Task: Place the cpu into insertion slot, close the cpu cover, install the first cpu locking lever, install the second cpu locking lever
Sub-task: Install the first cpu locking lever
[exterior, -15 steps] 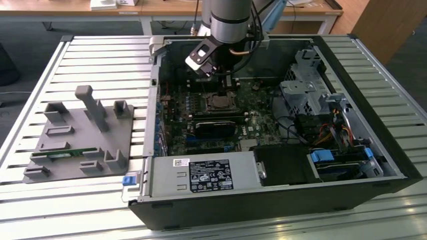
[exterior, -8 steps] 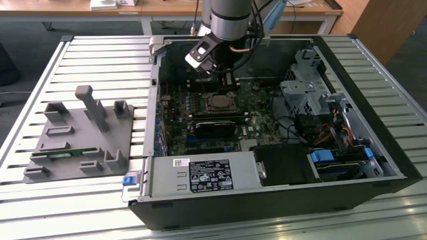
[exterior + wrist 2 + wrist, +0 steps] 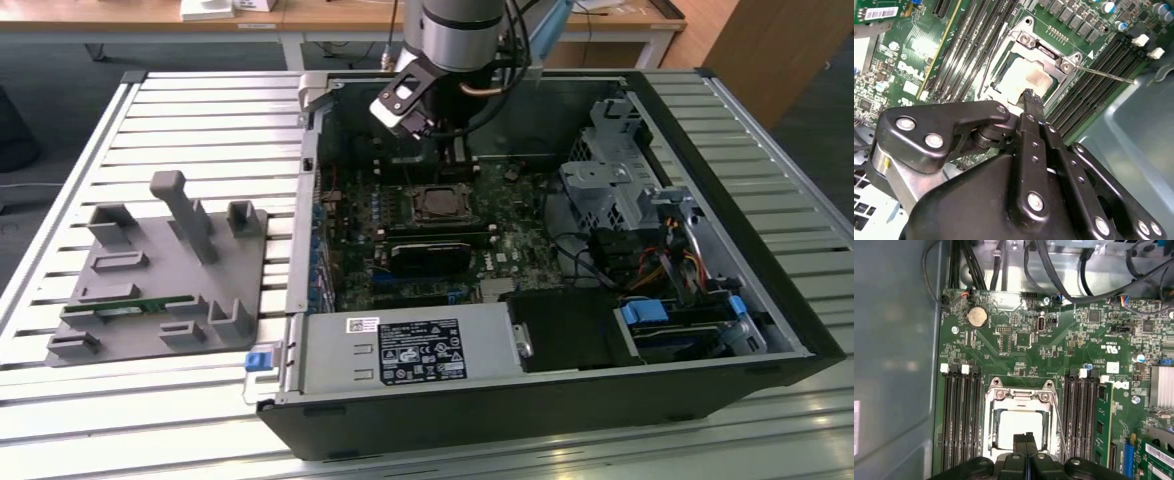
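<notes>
We see the arm reaching down into the open computer case, which lies on the slatted desk. The arm enters from the upper middle of the exterior view. Its gripper is clenched, the two fingers pressed flat against each other with nothing between them. We judge they are held that way to make one narrow tip for pushing rather than for carrying.

That tip hangs over the near edge of the insertion slot, which sits on the green board at the middle of the case. The cpu already lies in the slot, its pale top showing through the cut-out of the cpu cover. The cover lies down flat over the chip, so the chip is framed by metal on all sides.

In the second wrist view a thin wire locking lever sticks out sideways from the socket corner, across the long black memory slots. It looks unlatched to us, though we cannot tell whether the tip touches cover or lever.

A grey parts fixture stands on the desk toward the exterior view's left, well apart from the work.
</notes>
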`<state>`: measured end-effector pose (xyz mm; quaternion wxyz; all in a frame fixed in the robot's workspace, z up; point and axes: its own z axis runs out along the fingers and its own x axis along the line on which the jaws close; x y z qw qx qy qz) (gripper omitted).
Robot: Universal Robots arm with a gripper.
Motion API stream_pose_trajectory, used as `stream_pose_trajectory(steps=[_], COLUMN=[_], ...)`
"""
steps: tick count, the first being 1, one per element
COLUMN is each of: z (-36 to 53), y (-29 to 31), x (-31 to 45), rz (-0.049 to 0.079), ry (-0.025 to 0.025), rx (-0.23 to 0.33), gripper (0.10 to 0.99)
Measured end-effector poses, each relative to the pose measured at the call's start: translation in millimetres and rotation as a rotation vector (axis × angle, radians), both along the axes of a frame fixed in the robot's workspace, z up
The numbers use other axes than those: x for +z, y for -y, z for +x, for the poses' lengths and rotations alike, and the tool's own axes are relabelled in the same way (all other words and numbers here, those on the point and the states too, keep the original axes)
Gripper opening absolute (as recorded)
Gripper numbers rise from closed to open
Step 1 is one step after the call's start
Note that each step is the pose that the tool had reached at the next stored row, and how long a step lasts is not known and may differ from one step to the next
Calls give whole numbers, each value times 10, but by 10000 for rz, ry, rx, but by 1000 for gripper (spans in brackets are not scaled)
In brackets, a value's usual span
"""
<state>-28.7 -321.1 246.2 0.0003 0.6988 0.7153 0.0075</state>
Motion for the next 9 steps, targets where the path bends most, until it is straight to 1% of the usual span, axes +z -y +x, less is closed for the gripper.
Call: stream_pose_trajectory(steps=[6, 9], z=[0, 0], y=[0, 0], x=[136, 220], rz=[0, -1], ry=[30, 45], rx=[-1, -4], gripper=[106, 106])
